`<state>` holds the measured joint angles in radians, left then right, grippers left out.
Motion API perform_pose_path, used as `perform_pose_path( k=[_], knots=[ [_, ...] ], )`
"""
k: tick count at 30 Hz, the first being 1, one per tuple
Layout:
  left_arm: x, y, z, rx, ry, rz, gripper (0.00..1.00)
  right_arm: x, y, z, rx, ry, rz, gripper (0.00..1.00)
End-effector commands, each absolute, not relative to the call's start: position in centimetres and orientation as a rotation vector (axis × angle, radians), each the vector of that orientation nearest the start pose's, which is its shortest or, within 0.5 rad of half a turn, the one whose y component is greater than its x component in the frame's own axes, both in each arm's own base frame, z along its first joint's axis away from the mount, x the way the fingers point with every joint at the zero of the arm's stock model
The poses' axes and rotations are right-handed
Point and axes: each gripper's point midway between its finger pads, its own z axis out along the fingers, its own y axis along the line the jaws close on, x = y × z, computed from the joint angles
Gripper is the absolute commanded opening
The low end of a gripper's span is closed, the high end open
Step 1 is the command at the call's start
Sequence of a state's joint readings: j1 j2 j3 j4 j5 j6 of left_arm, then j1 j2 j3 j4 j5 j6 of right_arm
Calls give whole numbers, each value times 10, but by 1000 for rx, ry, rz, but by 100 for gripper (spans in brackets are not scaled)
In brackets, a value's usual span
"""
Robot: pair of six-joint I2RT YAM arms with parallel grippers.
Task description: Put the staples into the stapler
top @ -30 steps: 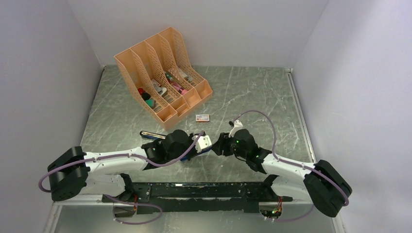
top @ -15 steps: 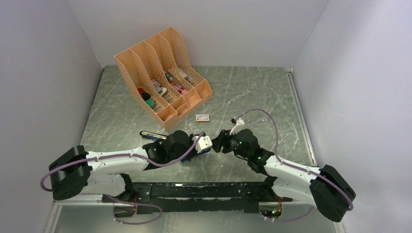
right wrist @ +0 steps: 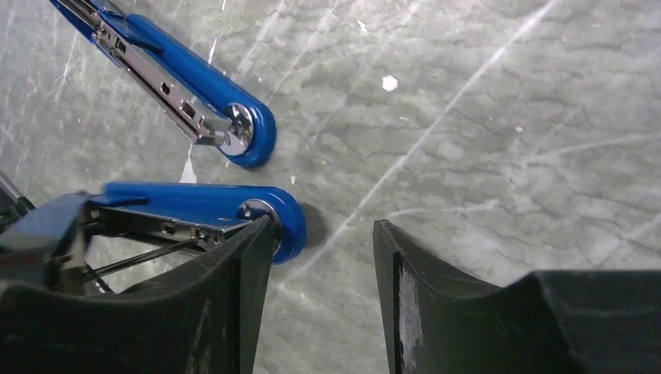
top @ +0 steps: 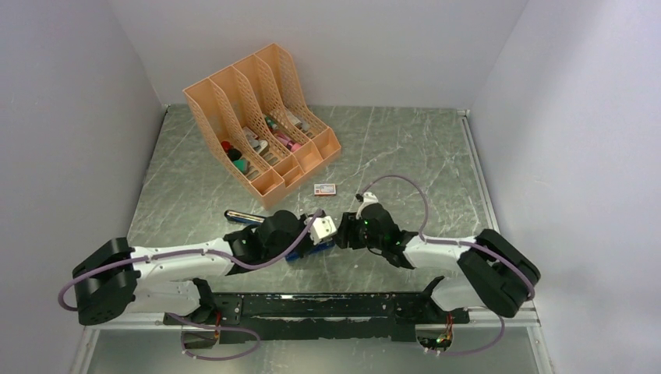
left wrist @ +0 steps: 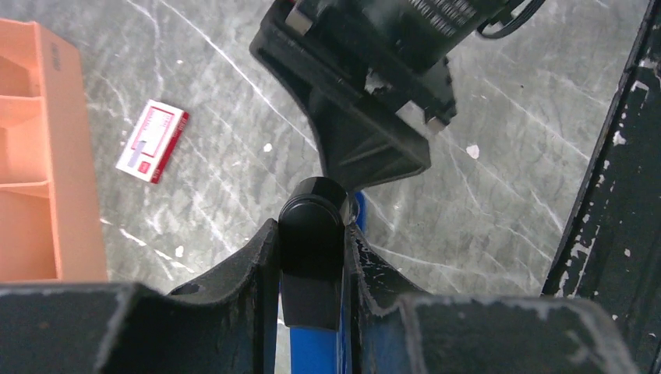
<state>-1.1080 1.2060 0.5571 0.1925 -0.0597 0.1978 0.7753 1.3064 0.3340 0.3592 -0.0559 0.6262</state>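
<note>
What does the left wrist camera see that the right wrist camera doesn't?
Only the left wrist view: the little white-and-red box, the orange file rack, and the left fingers squeezing the stapler by its black end. Only the right wrist view: the stapler's shiny metal track lying open, and the right fingers standing apart with nothing between them. Both: the blue stapler and the marbled grey-green table.

A peach-coloured plastic four-slot file rack [top: 220, 117] stands at the far left of the grey marbled tabletop [top: 405, 148], its slots holding small red, green, pink and white items. A small white-and-red box [top: 324, 188] lies flat near the rack's front corner, not touching it.
</note>
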Motion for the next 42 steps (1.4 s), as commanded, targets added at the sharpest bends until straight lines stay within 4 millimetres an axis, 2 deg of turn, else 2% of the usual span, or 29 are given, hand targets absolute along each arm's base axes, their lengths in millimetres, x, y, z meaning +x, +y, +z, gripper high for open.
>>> perform_pose_path(
  k=[1,8,23,32,38,42],
  knots=[
    [190,-330,189,1028,1477,-588,7,204,251,7,-248,2413,743,54],
    [192,-320,234,909,1381,-607,7,204,258,-7,-311,2458,684,54],
    [182,-297,328,659,1134,-742,7,203,277,-8,-467,2481,669,55],
    [184,-297,356,606,1043,-738,7,200,286,-6,-528,2477,638,55],
    [180,-285,376,572,979,-727,7,202,288,10,-522,2413,663,55],
    [168,-273,393,584,937,-745,7,213,278,39,-543,2274,626,58]
  ],
)
